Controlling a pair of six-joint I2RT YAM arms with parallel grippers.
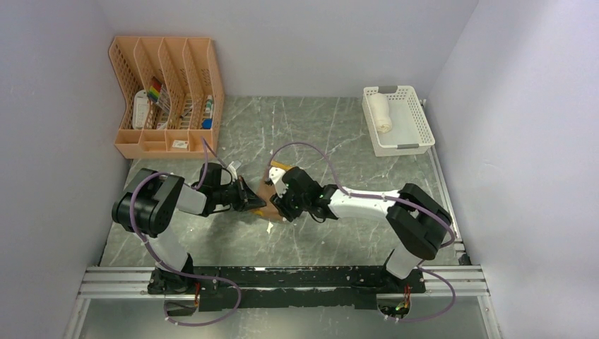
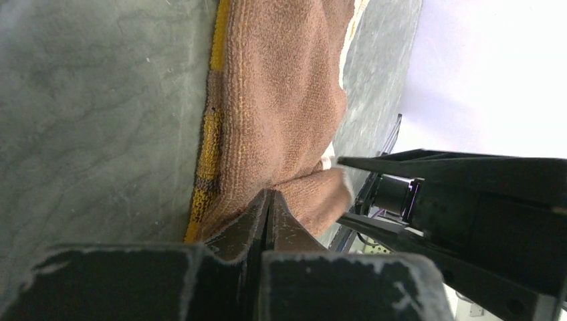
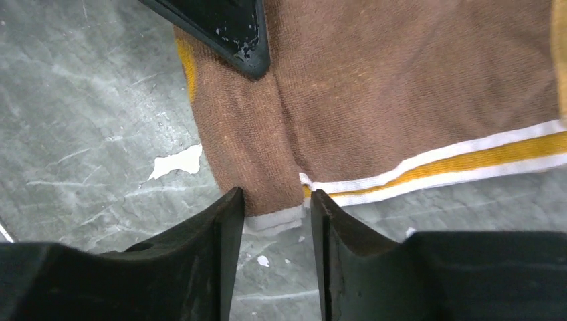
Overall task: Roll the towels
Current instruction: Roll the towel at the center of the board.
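The brown towel [image 2: 281, 100] with yellow and cream stripes lies on the grey table between both grippers. In the top view only a bit of the towel [image 1: 265, 192] shows, the rest hidden by the grippers. My left gripper [image 2: 269, 195] is shut, pinching a fold of the towel, and shows in the top view [image 1: 253, 201]. My right gripper [image 3: 275, 200] is open, its fingers straddling the folded end of the brown towel [image 3: 401, 87] at its trimmed edge; it also shows in the top view [image 1: 280, 209]. A rolled cream-white towel [image 1: 381, 113] lies in the basket. The mustard-yellow towel is out of view.
A white mesh basket [image 1: 413, 131] stands at the back right. An orange file organizer [image 1: 166, 95] with small items stands at the back left. Walls close in on the left, back and right. A metal rail [image 1: 282, 282] runs along the near edge.
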